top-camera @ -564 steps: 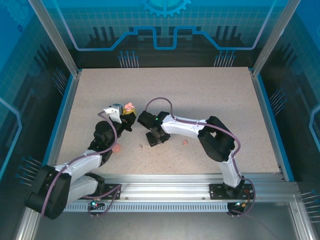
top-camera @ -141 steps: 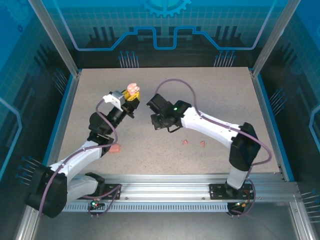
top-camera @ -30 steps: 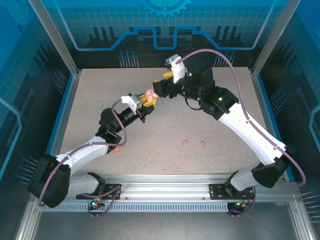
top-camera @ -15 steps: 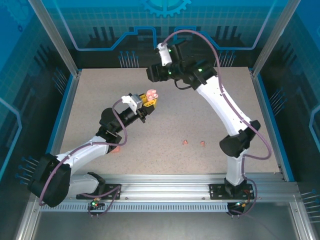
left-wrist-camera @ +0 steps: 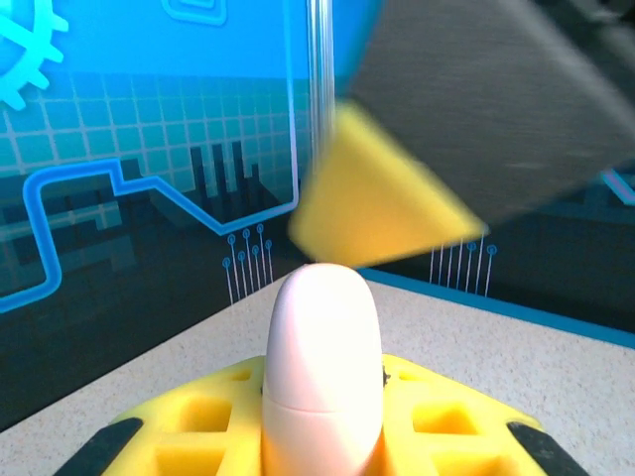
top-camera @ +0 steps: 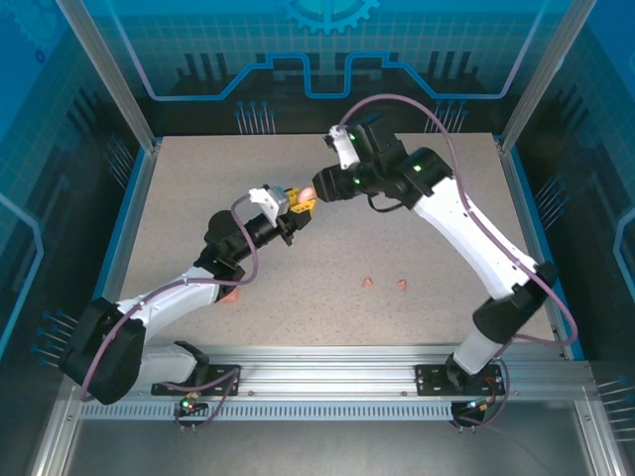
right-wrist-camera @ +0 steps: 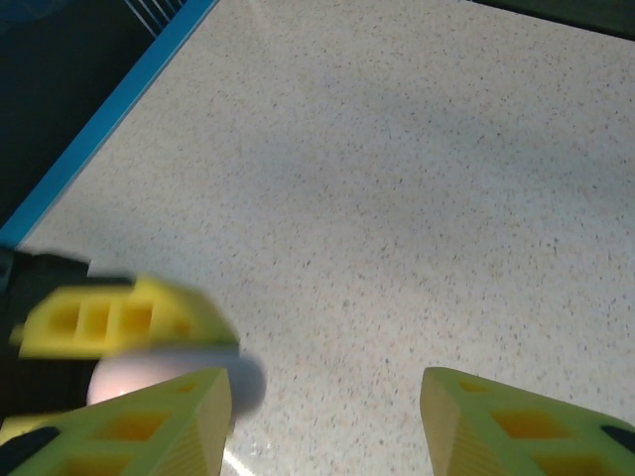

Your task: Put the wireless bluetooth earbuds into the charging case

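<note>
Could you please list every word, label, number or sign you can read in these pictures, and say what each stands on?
No text can be read.
The back wall bears a gear sign and line patterns, without letters or numbers.
The case is plain on the side seen.

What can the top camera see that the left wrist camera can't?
The top view takes in one tiny pink earbud and a second earbud lying on the table, plus the whole left arm and right arm. The left wrist view gives a close look at the seam line on the pink case. Both show that case gripped in the left gripper, with the open right gripper close by it.
</note>
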Robot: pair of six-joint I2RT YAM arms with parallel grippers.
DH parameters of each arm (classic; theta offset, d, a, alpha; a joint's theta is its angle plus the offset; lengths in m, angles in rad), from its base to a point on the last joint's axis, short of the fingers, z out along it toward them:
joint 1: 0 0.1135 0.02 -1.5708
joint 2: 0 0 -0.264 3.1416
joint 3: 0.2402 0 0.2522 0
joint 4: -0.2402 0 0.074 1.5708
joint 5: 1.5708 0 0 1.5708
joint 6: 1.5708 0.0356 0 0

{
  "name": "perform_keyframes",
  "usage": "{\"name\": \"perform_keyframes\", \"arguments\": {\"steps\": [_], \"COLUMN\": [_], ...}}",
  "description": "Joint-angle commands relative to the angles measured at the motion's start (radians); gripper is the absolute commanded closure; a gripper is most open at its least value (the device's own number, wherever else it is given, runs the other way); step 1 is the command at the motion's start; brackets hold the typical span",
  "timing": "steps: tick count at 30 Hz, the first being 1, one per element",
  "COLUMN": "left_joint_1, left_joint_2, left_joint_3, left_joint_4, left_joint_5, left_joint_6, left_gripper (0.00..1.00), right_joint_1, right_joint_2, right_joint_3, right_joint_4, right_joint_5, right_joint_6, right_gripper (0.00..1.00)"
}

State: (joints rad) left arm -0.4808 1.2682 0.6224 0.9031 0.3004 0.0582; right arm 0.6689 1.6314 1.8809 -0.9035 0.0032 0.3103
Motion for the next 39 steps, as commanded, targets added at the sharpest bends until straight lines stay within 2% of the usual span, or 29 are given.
{"name": "perform_keyframes", "arguments": {"steps": [1, 9, 16, 21, 28, 37, 39], "left_joint_1": [0.001, -0.001, -0.001, -0.001, 0.000, 0.001, 0.003], "left_joint_2": [0.020, 0.128, 0.353, 0.523, 0.703, 0.838, 0.864], "left_joint_3": [0.043, 0.085, 0.252, 0.349, 0.563, 0.763, 0.808], "left_joint_4": [0.066, 0.009, -0.176, -0.248, -0.510, -0.801, -0.872], "left_joint_5": [-0.018, -0.079, -0.062, -0.037, 0.049, 0.061, 0.058], "left_joint_6": [-0.035, -0.126, -0.382, -0.547, -0.664, -0.688, -0.686], "left_gripper": [1.00, 1.00, 1.00, 1.00, 1.00, 1.00, 0.96], "right_joint_1": [-0.012, -0.084, -0.099, -0.106, -0.105, -0.104, -0.104], "right_joint_2": [-0.069, -0.210, -0.340, -0.380, -0.390, -0.369, -0.361], "right_joint_3": [-0.067, -0.255, -0.563, -0.687, -0.748, -0.730, -0.719], "right_joint_4": [0.057, 0.116, 0.169, 0.188, 0.201, 0.209, 0.207], "right_joint_5": [0.054, 0.089, 0.154, 0.173, 0.193, 0.196, 0.197], "right_joint_6": [0.066, 0.161, 0.259, 0.286, 0.300, 0.299, 0.297], "right_gripper": [0.45, 0.37, 0.36, 0.36, 0.36, 0.36, 0.36]}}
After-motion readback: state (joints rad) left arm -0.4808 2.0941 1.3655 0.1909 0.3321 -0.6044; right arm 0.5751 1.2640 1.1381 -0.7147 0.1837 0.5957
